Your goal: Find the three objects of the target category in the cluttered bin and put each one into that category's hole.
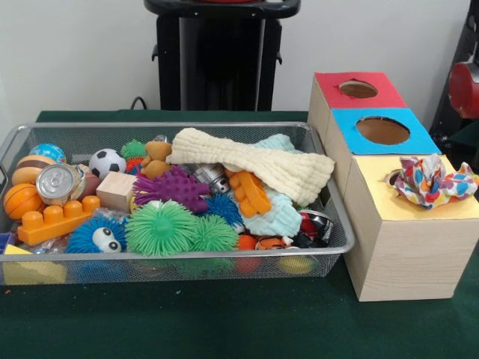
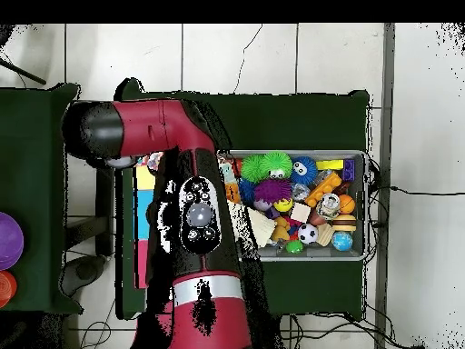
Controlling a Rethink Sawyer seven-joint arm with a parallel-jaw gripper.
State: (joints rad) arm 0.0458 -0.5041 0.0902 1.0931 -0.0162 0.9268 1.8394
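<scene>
From the front, the wire mesh bin [image 1: 329, 187] sits on the green table [image 1: 224, 321], heaped with toys. A cream knitted cloth [image 1: 254, 161] drapes across the back of the pile, with a pale blue cloth [image 1: 273, 213] beneath it. Toward the near rim lie two green spiky balls [image 1: 161, 228], a purple spiky one [image 1: 172, 187], a blue one with eyes [image 1: 97, 238], an orange toy brick [image 1: 56, 221] and a drink can [image 1: 58, 182], with a small football [image 1: 107, 162] farther back. I can't pick out any rope toy in the heap. Just beside the bin's right end stand three wooden boxes in a row: the red-faced box [image 1: 359, 101] farthest, the blue-faced box [image 1: 389, 142] in the middle, the yellow-faced box [image 1: 412, 224] nearest. On the yellow face a bundle of colourful patterned stuff [image 1: 434, 179] sits over the hole [image 1: 394, 177], covering most of it; only its left edge shows. Part of the arm comes into this view at the right edge.

From overhead, the red and black arm [image 2: 195, 218] lies across the boxes, beside the bin's left end. The claw is hidden under the arm, so I cannot tell whether it is open or closed.
</scene>
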